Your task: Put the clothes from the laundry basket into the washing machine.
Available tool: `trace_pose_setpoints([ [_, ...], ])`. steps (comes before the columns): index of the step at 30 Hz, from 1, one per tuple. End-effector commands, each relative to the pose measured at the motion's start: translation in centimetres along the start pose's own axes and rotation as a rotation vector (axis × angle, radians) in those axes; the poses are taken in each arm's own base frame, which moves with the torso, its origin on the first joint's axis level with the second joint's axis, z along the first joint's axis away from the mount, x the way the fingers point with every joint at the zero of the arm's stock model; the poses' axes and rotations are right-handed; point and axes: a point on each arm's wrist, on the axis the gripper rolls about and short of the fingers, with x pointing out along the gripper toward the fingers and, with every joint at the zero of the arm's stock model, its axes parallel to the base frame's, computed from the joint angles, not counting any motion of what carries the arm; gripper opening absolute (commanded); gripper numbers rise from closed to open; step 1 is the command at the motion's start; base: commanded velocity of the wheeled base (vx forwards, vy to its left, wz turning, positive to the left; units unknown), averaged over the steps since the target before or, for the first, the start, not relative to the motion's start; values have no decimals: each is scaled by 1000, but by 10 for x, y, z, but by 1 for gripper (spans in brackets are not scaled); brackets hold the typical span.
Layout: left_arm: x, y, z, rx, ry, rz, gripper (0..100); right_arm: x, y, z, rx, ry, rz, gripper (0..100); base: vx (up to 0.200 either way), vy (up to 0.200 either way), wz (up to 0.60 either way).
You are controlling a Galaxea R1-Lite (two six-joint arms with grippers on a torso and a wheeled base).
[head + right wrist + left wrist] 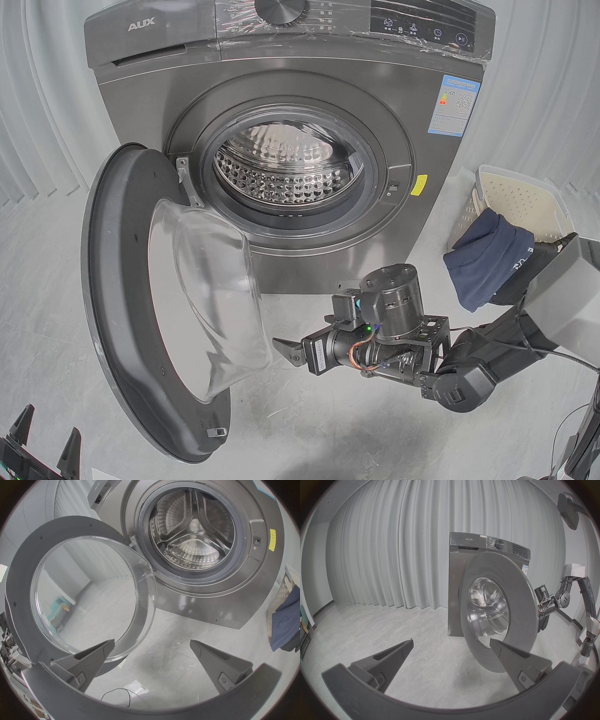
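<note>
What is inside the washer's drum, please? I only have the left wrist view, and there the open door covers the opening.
Observer: Nothing. The drum shows bare metal, with no clothes in it.
Operator: Thank you. Where are the clothes, then?
Observer: A dark blue garment hangs over the rim of the laundry basket, which stands to the right of the washing machine.
Operator: And is the right claw holding anything?
Observer: No. The right claw is open and empty, low in front of the machine.
</note>
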Motion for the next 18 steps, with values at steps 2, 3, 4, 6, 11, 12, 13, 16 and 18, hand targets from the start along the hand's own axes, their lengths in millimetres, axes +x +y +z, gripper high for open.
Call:
trace_pose_setpoints([
  [2, 0, 0, -4, 0, 3, 1, 100, 13, 3, -8, -5, 19, 4, 100, 0, 0, 0],
  [3, 0, 0, -4, 0, 5, 1, 100, 17, 7, -9, -8, 22, 12, 100, 0, 0, 0],
  [4, 0, 0, -4, 0, 3, 1, 100, 20, 13, -10, -13, 21, 28, 100, 0, 0, 0],
  [6, 0, 0, -4, 0, 3, 1, 100, 21, 22, -9, -18, 14, 49, 100, 0, 0, 0],
  [11, 0, 0, -4, 0, 3, 1, 100, 20, 34, -7, -18, 1, 79, 100, 0, 0, 0],
  [12, 0, 0, -4, 0, 3, 1, 100, 19, 34, -6, -12, -2, 80, 100, 0, 0, 0],
  [13, 0, 0, -4, 0, 3, 1, 100, 19, 33, -5, -6, -4, 76, 100, 0, 0, 0],
  [16, 0, 0, -4, 0, 3, 1, 100, 21, 29, -3, 3, -13, 67, 100, -133, 0, 0],
  [18, 0, 0, -4, 0, 3, 1, 100, 21, 29, 0, 3, -40, 72, 100, -200, 0, 0],
])
